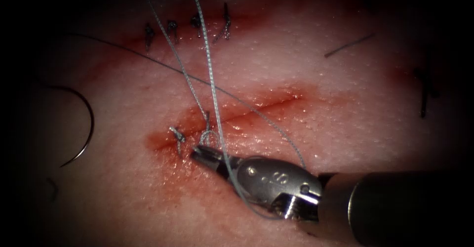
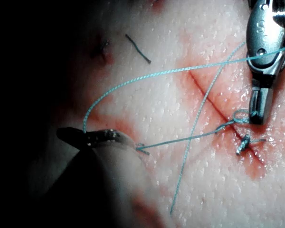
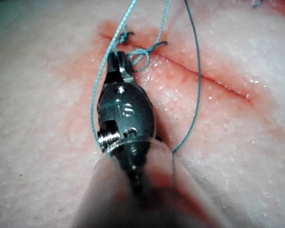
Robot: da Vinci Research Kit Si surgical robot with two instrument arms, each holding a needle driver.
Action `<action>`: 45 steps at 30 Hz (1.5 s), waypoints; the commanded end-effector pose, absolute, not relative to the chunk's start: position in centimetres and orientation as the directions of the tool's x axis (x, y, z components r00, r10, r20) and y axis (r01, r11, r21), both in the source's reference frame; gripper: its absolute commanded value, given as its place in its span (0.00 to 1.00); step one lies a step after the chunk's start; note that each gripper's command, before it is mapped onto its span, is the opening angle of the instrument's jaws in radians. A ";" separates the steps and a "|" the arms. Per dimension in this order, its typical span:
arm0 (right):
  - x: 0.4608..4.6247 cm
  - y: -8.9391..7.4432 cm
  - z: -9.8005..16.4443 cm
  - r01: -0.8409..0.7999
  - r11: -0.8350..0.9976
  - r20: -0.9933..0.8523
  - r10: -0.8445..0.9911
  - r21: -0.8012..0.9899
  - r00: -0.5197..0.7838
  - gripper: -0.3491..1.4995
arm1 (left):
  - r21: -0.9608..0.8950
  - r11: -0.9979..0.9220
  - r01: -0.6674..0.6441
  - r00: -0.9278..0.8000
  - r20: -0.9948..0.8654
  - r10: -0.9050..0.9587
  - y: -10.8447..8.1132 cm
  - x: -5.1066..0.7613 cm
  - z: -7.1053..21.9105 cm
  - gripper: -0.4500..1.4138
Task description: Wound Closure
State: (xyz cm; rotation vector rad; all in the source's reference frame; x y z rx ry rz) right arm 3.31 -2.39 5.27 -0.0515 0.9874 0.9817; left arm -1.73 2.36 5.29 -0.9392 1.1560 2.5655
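Right pincer [image 1: 198, 152], silver wristed needle driver: lying clenched just below the cut [image 1: 256, 106], tip touching a small loop of pale blue braided thread [image 1: 208, 137] and seemingly pinching the thread there. Carrying more turns of that thread draped over its body.

Left pincer [image 2: 92, 137], dark and in shadow: meeting a strand of the thread at its tip. Not managing to tell whether clenched or released.

Noting thin dark curved steel needle [image 1: 84, 128] lying loose on the pale pink pork tissue [image 1: 321, 143], well to the left of the cut, in neither tool and not in the tissue.

Noting one tied knot [image 1: 177, 137] sitting at the cut's left end, just beside the loop. Seeing no stitches along the cut to the right of the loop. Red fluid [image 1: 170, 170] staining the tissue below the cut.

Risks, judging only:
- Draped turns snagging on the wrist joint, so fraying or tangling under any pull.
- Loop locking early under uneven tension, leaving a slack knot standing off the cut.
- Slack strands crossing the cut getting trapped inside the knot.
- Hard pulling tearing the thread through the cut's edge.
- Loose needle being dragged towards the cut.
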 end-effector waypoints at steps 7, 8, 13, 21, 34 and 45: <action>3.27 -2.5 5.3 -0.710 0.594 -0.716 0.674 0.378 0.183 0.00 | 0.630 -0.679 -0.376 -0.801 -0.590 -0.104 2.6 -1.76 5.4 0.00; 3.27 -2.5 5.3 -0.710 0.594 -0.716 0.674 0.378 0.183 0.00 | 0.634 -0.678 -0.372 -0.804 -0.584 -0.106 2.6 -1.76 5.4 0.00; 3.26 -2.6 5.2 -0.706 0.600 -0.720 0.668 0.375 0.185 0.00 | 0.654 -0.669 -0.354 -0.819 -0.562 -0.116 2.8 -1.76 5.5 0.00; 3.19 -2.6 5.2 -0.706 0.605 -0.723 0.663 0.368 0.191 0.00 | 0.712 -0.625 -0.321 -0.857 -0.499 -0.128 3.1 -1.83 5.6 0.00; 3.17 -2.7 5.2 -0.703 0.611 -0.725 0.660 0.364 0.198 0.00 | 0.778 -0.579 -0.243 -0.904 -0.398 -0.156 3.5 -1.79 5.6 0.00; 3.09 -2.9 5.2 -0.694 0.625 -0.723 0.656 0.358 0.218 0.00 | 0.805 -0.564 -0.184 -0.929 -0.330 -0.169 3.7 -1.90 5.6 0.00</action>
